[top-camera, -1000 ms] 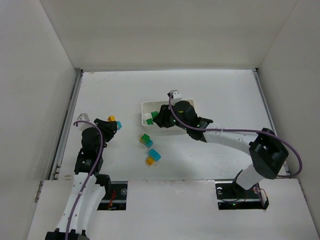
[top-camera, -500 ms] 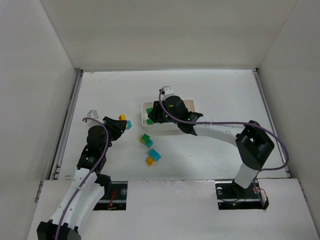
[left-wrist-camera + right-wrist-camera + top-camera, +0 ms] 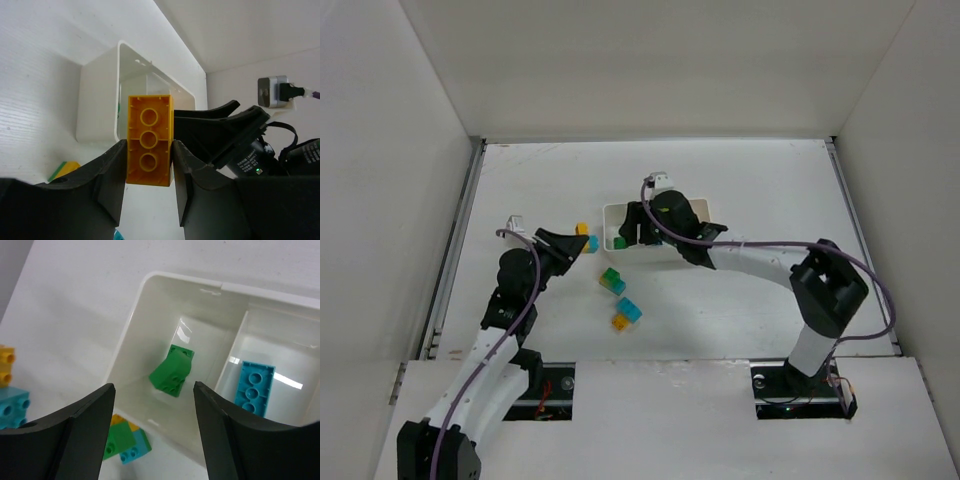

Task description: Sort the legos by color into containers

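White table [image 3: 770, 190], white walls [image 3: 660, 60]

The white rectangular plastic tray [image 3: 165, 282] is plain, with no markings. Its left compartment holds two green studded plastic bricks [image 3: 171, 370]. The middle compartment holds one cyan-blue studded plastic brick [image 3: 254, 388]. A yellow-orange studded plastic brick [image 3: 149, 140] of uniform colour sits between black fingers [image 3: 107, 175]. The white table [image 3: 770, 180] is plain. On it are a green-over-cyan brick stack [image 3: 612, 281] and, nearer, a cyan-and-yellow brick stack [image 3: 625, 314]. A purple cable [image 3: 312, 93] shows at the right.
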